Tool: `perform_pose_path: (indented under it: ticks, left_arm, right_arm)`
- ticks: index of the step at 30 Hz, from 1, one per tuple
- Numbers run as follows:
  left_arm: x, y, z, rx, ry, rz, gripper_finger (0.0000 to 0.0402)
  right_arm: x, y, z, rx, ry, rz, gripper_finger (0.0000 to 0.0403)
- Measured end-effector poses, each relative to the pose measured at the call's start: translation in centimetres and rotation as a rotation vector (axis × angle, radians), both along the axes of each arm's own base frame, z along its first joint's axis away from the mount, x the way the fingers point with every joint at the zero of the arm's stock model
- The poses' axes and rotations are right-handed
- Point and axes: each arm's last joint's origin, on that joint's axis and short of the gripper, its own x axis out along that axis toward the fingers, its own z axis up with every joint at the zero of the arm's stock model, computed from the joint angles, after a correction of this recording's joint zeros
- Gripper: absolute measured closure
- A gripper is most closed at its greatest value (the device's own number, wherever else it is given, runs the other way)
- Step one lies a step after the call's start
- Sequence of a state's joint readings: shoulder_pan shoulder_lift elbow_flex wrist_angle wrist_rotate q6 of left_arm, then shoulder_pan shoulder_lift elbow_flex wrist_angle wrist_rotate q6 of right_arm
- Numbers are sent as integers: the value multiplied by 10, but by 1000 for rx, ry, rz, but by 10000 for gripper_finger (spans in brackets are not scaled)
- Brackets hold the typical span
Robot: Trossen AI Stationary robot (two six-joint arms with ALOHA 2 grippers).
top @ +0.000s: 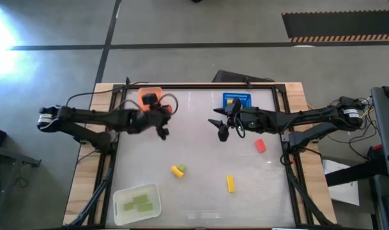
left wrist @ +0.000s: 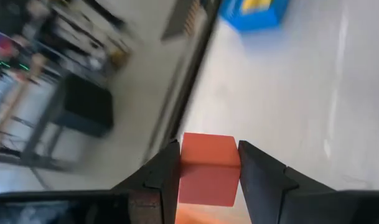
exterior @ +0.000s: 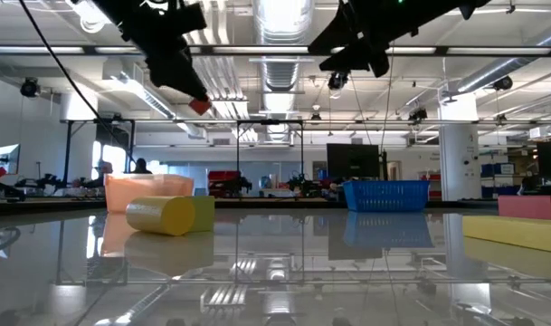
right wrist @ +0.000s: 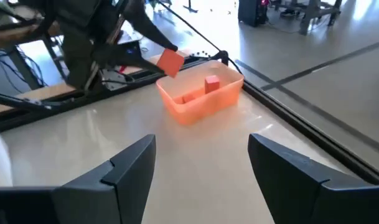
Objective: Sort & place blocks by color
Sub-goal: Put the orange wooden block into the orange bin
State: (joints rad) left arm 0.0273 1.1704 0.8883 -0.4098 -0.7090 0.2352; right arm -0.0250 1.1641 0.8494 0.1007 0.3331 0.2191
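While the left end effector [left wrist: 208,180] grips a red block [left wrist: 206,168] aloft, the right end effector [right wrist: 201,168] hovers open.

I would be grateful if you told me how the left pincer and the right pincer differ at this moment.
The left pincer is shut on a red block, held up in the air near the orange tray; the right pincer is open and holds nothing. The left one sits on the orange tray's side of the table, the right one by the blue tray. Both hang above the table, touching nothing on it.
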Motion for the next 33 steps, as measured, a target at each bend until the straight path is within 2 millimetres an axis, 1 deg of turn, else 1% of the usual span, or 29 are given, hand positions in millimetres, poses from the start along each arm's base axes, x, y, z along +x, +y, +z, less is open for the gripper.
perform_pose_path:
  ticks: [4, 8, 11, 15, 19, 24, 29, 33]
  left_arm:
    - [-7, 27, 11, -141, 153, 4, 286]
    - [-15, 55, 14, -267, 358, 28, 286]
    - [-20, 74, 10, -348, 531, 23, 286]
    - [-22, 98, 1, -451, 668, -16, 286]
    - [-22, 121, -16, -487, 756, -37, 286]
    - [-23, 142, -38, -550, 818, -4, 286]
    - [-19, 152, -51, -568, 844, -19, 286]
    - [-16, 155, -56, -569, 829, -39, 286]
  right_arm:
    - [2, 0, -2, -24, 17, -1, 156]
    - [3, 0, -4, -45, 36, 7, 159]
    - [3, 0, -4, -64, 39, 12, 161]
    - [3, -1, -3, -97, 44, 21, 159]
    - [3, -1, -3, -115, 51, 25, 161]
    - [3, -1, -3, -134, 60, 32, 166]
    - [3, -1, -3, -144, 64, 35, 165]
    - [3, -1, -3, -145, 65, 36, 168]
